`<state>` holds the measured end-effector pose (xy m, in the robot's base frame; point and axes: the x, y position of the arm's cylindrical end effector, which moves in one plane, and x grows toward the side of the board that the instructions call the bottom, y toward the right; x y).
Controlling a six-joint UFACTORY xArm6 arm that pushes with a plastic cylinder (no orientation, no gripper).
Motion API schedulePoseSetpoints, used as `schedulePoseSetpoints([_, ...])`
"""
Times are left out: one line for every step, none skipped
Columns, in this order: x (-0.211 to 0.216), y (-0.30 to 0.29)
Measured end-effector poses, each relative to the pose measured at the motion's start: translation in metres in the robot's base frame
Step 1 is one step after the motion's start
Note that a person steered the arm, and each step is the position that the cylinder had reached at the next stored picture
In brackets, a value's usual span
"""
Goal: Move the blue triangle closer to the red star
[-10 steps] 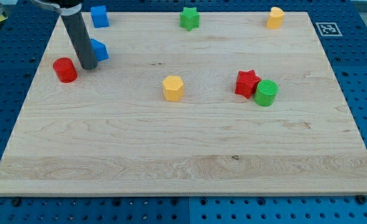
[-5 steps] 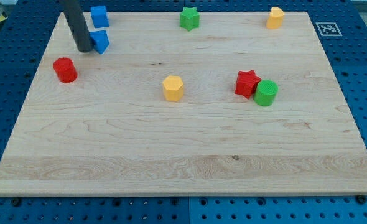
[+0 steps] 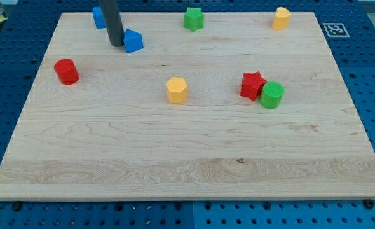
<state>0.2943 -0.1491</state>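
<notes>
The blue triangle (image 3: 133, 41) lies near the board's top left. My tip (image 3: 115, 44) stands right against its left side. The red star (image 3: 252, 84) sits right of centre, far to the right of and below the triangle, touching a green cylinder (image 3: 272, 95) on its right. The rod partly hides a blue cube (image 3: 98, 16) at the view's top left.
A red cylinder (image 3: 66, 71) stands at the left. A yellow hexagonal block (image 3: 177, 90) lies near the centre, between triangle and star. A green star (image 3: 193, 18) and a yellow block (image 3: 280, 18) sit along the top edge of the wooden board (image 3: 187, 159).
My tip has moved up and to the right, and the blue triangle has slid with it, from beside the red cylinder toward the top middle.
</notes>
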Motion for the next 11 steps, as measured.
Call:
schedulePoseSetpoints([0.0, 0.0])
schedulePoseSetpoints([0.0, -0.002])
schedulePoseSetpoints([0.0, -0.002])
schedulePoseSetpoints([-0.01, 0.008])
schedulePoseSetpoints([-0.013, 0.023])
schedulePoseSetpoints([-0.012, 0.024])
schedulePoseSetpoints([-0.009, 0.025])
schedulePoseSetpoints([0.0, 0.032])
schedulePoseSetpoints([0.004, 0.055])
schedulePoseSetpoints([0.006, 0.091])
schedulePoseSetpoints([0.016, 0.13])
